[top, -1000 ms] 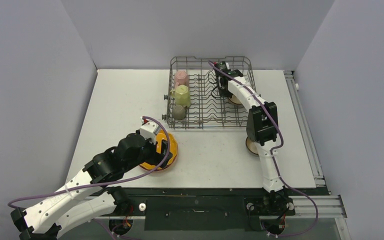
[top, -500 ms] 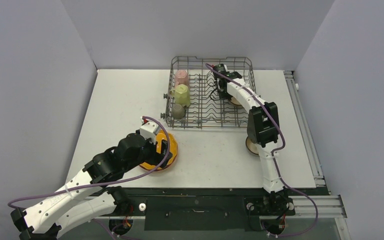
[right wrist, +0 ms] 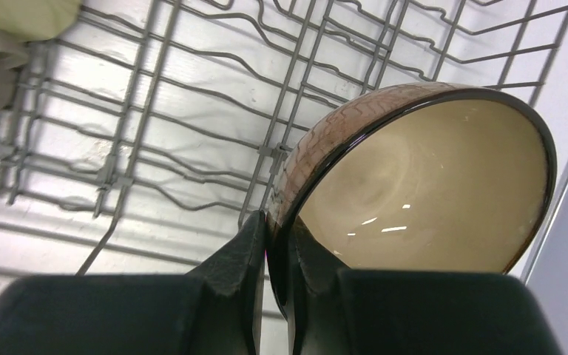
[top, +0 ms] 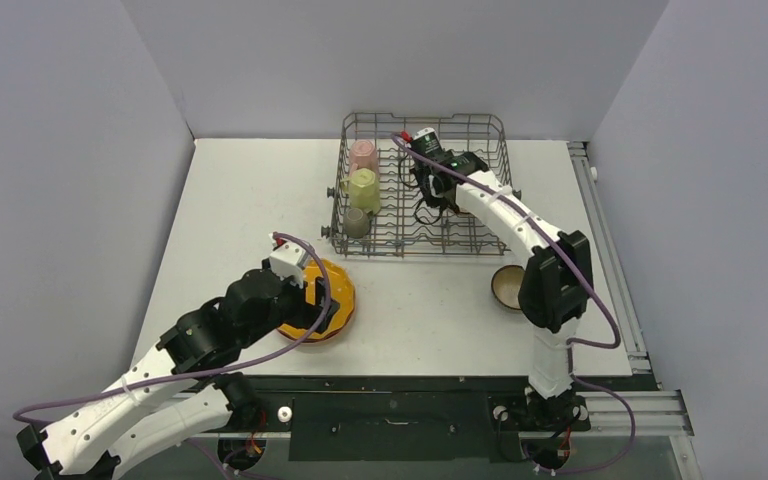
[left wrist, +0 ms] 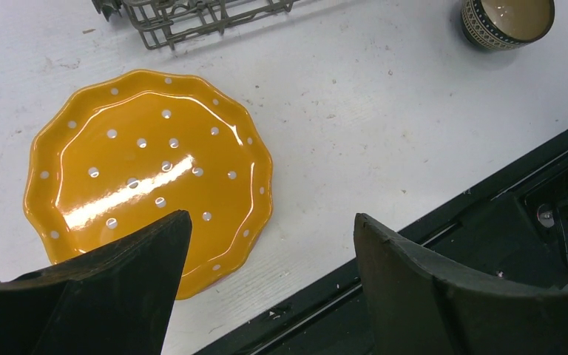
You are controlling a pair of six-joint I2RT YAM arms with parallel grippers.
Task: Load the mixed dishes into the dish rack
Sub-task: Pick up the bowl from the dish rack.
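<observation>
top external view: status of load, 3 of 7 items racked.

1. done. dish rack (top: 380, 116) sits at far centre of table (top: 250, 190). its left column holds pink mug (top: 363, 155) at the far end, pale yellow mug (top: 363, 189) in the middle, grey-olive cup (top: 358, 223) nearest the arms.

2. in progress. right hand (right wrist: 277, 222) reaches into the rack interior, right of the mug column. right wrist view: jaws are pinched narrow on the rim of a brown bowl (right wrist: 421, 192), one finger outside, one inside the tan interior. bowl is tilted on edge above the rack's wire floor. contact btwn bowl and wires: cannot tell. judged step: seat bowl, then release.

3. left to do.
- second bowl (top: 508, 287): upright on table, near the rack's near right corner, outside it.
- orange plate (left wrist: 148, 174): flat on table, just short of the rack's near left corner. left hand (left wrist: 270, 222) hovers over its near edge, jaws spread wide, holding nothing; no contact seen.
- pink plate: cannot be told apart in these views.

4. est. progress: approx. halfway once the held bowl is seated. plates likely need edge pickup, since both lie flat.
</observation>
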